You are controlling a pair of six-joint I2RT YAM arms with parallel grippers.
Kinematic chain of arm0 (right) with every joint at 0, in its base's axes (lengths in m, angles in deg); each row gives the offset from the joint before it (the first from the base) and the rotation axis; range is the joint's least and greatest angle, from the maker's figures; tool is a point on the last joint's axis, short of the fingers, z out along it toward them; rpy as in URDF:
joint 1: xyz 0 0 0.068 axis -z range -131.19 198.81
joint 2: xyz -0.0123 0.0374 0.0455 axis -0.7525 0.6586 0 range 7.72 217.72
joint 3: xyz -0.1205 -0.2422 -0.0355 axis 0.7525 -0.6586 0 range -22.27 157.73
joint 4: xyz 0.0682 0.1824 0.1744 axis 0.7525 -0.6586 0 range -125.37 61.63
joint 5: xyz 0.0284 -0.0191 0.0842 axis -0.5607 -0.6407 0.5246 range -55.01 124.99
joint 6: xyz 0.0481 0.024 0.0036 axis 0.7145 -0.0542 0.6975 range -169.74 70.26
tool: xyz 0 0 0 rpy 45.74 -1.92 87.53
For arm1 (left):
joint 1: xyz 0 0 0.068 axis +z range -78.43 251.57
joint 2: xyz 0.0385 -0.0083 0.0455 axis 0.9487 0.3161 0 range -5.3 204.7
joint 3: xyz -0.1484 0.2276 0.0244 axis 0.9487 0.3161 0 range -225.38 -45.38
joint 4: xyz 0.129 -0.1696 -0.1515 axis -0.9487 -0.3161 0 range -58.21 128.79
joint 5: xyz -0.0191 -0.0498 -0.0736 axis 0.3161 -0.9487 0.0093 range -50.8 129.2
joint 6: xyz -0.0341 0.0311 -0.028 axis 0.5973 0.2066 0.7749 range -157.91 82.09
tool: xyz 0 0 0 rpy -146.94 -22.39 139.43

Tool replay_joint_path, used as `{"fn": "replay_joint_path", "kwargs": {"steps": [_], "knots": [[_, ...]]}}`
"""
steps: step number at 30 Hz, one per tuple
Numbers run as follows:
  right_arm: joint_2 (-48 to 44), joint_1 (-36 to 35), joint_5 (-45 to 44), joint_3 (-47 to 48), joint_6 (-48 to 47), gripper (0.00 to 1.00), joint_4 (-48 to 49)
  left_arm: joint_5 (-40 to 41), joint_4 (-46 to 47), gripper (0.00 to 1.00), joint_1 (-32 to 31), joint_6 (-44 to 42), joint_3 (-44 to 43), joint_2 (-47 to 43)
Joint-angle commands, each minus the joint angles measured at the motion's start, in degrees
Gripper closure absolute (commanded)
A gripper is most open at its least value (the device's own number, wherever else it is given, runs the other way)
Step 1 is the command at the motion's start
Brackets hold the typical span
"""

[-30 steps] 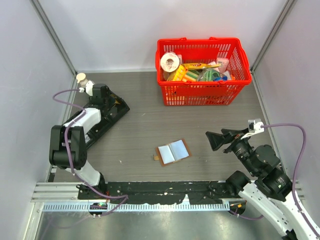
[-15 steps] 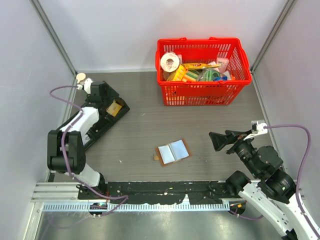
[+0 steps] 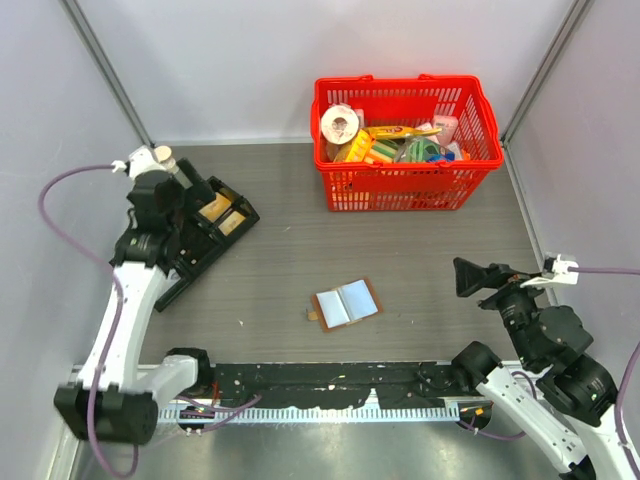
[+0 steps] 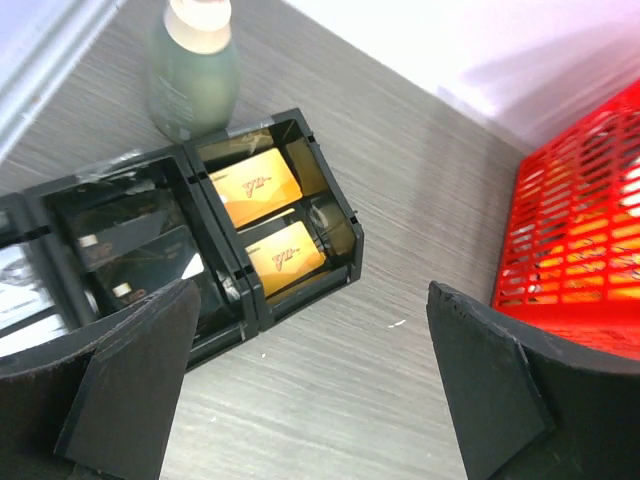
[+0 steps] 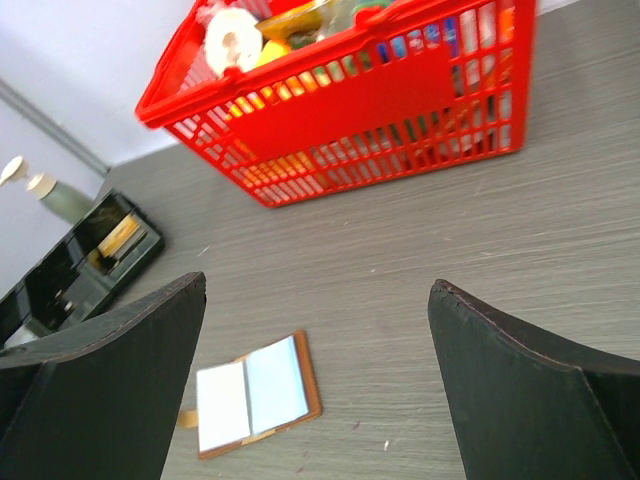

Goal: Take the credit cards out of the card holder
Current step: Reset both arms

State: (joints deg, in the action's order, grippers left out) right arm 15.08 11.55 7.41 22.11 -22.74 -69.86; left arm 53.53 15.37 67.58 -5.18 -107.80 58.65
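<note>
Progress looks close to finished, as I judge it. Start at the upper left of the overhead view: your left gripper (image 4: pixel 315 290) hangs over the black tray (image 4: pixel 322 165), jaws spread wide with nothing between them. In the left wrist view, two gold cards (image 4: pixel 255 185) lie flat in the tray's end compartment, one behind the other and clear of the fingers. A green bottle (image 4: pixel 192 65) stands just beyond the tray's far corner.

Move to the middle of the overhead frame. The card holder (image 3: pixel 346 303) lies open on the table (image 3: pixel 420 250), pale inner faces up, with its brown edge and small tab showing on the left. It is well apart from both arms. No card shows on those faces from above or from the right wrist view. You cannot see into any pockets at this size, though, so a card tucked inside cannot be ruled out.

At the upper right sits the red basket (image 3: pixel 405 185), full of odds and ends and no part of this job.

At the right edge, your right gripper (image 5: pixel 315 285) points toward the centre, jaws wide and empty, with the card holder low and left in its own view.

What seems left is to confirm the pockets are bare. If they are, you are done.
</note>
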Motion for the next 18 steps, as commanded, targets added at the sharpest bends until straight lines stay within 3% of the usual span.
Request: {"fn": "replay_joint_path", "kwargs": {"steps": [1,5,15,18], "knots": [[-0.2,0.2,-10.9,4.0,-2.5,0.04,-0.2,1.3,-9.0,0.00,0.3,-4.8,2.3,-14.4],[-0.5,0.2,-15.1,4.9,-5.9,0.04,0.3,4.5,-11.6,0.00,-0.7,-7.6,4.9,-28.7],[-5.8,0.2,-19.3,-0.7,-11.3,0.04,3.6,15.2,-25.4,0.00,-3.2,-10.1,4.9,-49.2],[-7.2,0.2,-20.6,-3.2,-9.8,0.04,4.1,20.0,-24.7,0.00,-3.9,-8.0,9.4,-53.5]]}}
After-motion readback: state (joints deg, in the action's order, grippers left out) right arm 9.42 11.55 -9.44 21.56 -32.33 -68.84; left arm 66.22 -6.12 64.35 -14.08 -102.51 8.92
